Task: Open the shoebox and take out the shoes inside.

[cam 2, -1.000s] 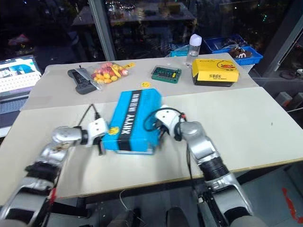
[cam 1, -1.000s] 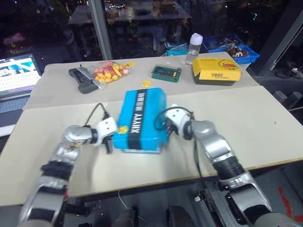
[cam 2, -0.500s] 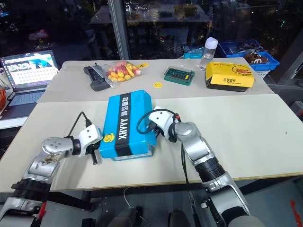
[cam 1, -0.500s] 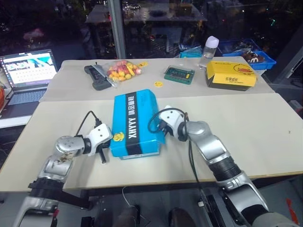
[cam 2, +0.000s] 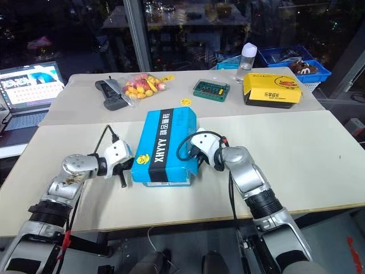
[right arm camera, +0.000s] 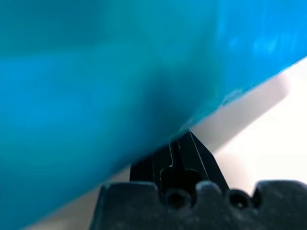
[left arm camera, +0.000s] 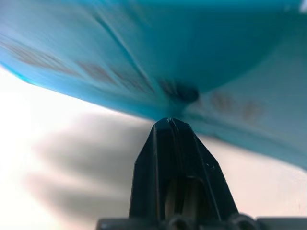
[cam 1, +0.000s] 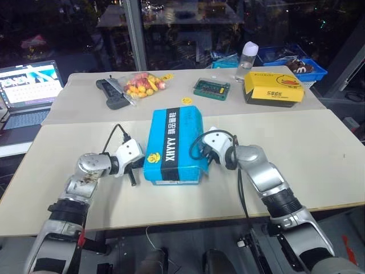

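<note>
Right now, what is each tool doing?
Left tool: shut, tip against the box, holding nothing.
Right tool: shut, tip at the box's edge, holding nothing.

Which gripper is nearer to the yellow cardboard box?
The right gripper: beside the bright blue shoebox, on the yellow cardboard box's side. The left gripper is at the shoebox's opposite side.

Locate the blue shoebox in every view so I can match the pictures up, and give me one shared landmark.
Left eye view: shoebox at centre, lid shut, between both arms.
Right eye view: same box, slightly left of centre.
Left wrist view: blue wall just past the shut left tool.
Right wrist view: blue wall across most of the picture, over the shut right tool.
Shared landmark: the box's blue side.
</note>
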